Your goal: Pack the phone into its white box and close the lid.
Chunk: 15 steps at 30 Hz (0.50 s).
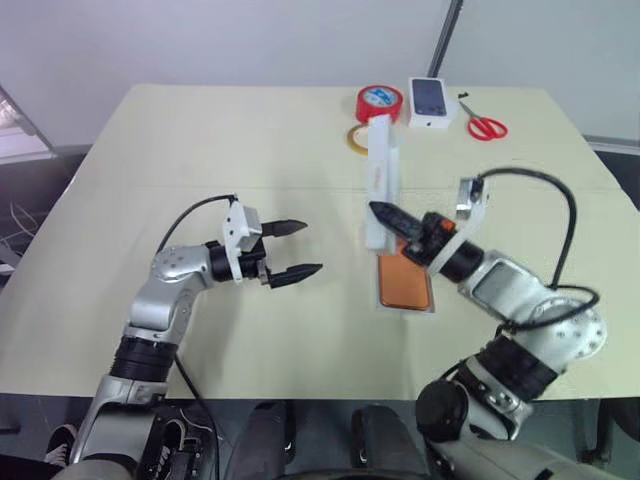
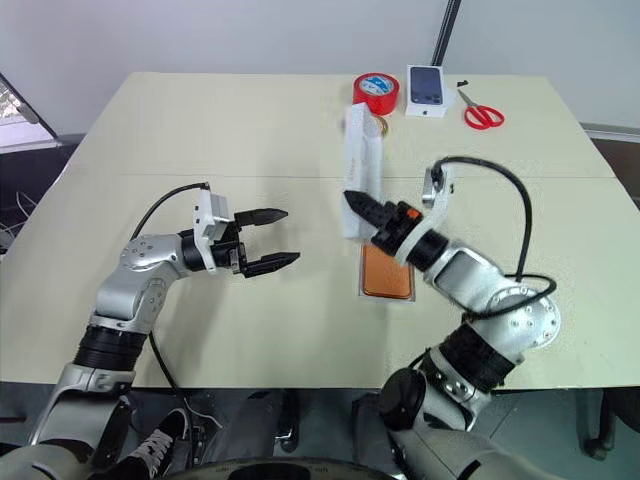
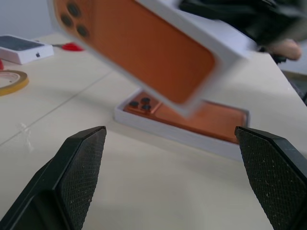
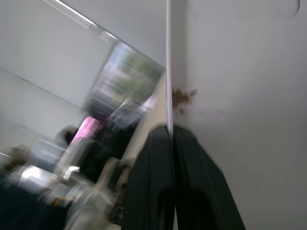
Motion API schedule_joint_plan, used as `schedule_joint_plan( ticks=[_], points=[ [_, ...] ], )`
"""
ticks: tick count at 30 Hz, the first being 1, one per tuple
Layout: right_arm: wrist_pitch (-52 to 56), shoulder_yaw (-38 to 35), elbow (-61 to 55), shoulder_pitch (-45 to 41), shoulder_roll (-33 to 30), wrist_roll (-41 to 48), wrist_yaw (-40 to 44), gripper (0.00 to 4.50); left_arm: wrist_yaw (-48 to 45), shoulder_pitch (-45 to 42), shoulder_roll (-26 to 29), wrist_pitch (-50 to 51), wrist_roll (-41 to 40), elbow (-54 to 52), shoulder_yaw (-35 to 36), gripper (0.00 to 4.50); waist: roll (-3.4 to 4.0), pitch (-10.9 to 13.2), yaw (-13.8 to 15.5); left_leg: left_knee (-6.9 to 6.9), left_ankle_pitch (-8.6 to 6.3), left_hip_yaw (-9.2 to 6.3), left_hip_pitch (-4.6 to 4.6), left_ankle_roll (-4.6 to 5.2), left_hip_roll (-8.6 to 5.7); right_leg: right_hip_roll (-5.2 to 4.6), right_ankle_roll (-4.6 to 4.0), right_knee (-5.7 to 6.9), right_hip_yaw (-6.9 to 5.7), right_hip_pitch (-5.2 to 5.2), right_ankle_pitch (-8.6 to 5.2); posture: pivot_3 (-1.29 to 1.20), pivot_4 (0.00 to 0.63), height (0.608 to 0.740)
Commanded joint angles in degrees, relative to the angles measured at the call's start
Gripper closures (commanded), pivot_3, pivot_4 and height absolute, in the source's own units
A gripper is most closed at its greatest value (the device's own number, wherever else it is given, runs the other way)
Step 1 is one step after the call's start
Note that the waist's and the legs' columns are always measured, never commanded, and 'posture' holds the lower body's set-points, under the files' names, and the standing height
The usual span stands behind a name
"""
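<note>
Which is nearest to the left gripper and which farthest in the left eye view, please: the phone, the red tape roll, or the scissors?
From the left gripper:
1. The phone, in the white box to its right.
2. The red tape roll, at the far edge.
3. The scissors, far right corner.

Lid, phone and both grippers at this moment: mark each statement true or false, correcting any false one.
1. The right gripper is shut on the lid, holding it off the table. True.
2. The phone lies in the white box. True.
3. The left gripper is shut on the phone. False: it is open and holds nothing.
4. The lid already covers the white box. False: it stands tilted above it.
5. The scissors lie beside the left gripper. False: they lie at the table's far edge.
</note>
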Motion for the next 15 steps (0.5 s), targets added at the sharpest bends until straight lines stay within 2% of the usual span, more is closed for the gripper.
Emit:
schedule_joint_plan(
  ticks=[1,3,7,12,15],
  points=[
    [-10.72,11.59,2.40,7.64,-8.02,25.86,-13.45,4.45,0.63,-0.91,-0.07,0.53,-1.24,-1.45,1.26,0.00,0.04,0.02,0.00,0.00,0.01,0.02,0.00,0.00,0.00,0.00,0.00,0.00,0.01,-0.01,0.00,0.00,0.150,0.728],
    [-18.07,19.64,1.47,12.52,-13.82,35.90,-16.71,4.45,0.82,-0.69,-0.41,1.75,-2.29,-1.86,1.48,0.00,0.05,0.04,-0.15,0.02,0.01,0.06,-0.01,0.01,-0.01,-0.02,-0.01,-0.02,0.03,0.00,0.00,0.00,0.150,0.728],
    [-25.04,28.21,-0.70,18.83,-20.95,37.60,-15.06,4.50,1.64,0.69,-1.51,1.11,-2.01,-3.46,0.72,1.74,0.04,0.04,-0.45,0.03,0.02,0.06,0.02,0.03,0.05,0.09,0.01,-0.03,0.03,0.04,-0.01,0.00,0.150,0.728],
    [-31.66,32.97,-1.24,20.27,-23.37,37.60,-13.46,4.50,2.67,2.05,-3.91,1.50,-1.35,-4.75,-1.65,4.47,0.03,0.05,-0.18,0.12,0.02,0.06,0.00,0.04,0.08,0.15,0.02,-0.04,0.03,0.09,-0.02,0.00,0.150,0.728],
    [-33.72,33.90,0.63,19.17,-24.66,37.60,-14.07,4.50,3.87,2.33,-5.35,0.15,0.91,-4.20,-3.45,4.47,0.02,0.05,0.23,0.19,0.00,0.04,0.00,0.05,0.09,0.16,0.02,-0.04,0.02,0.12,-0.02,0.00,0.150,0.728]
  ],
)
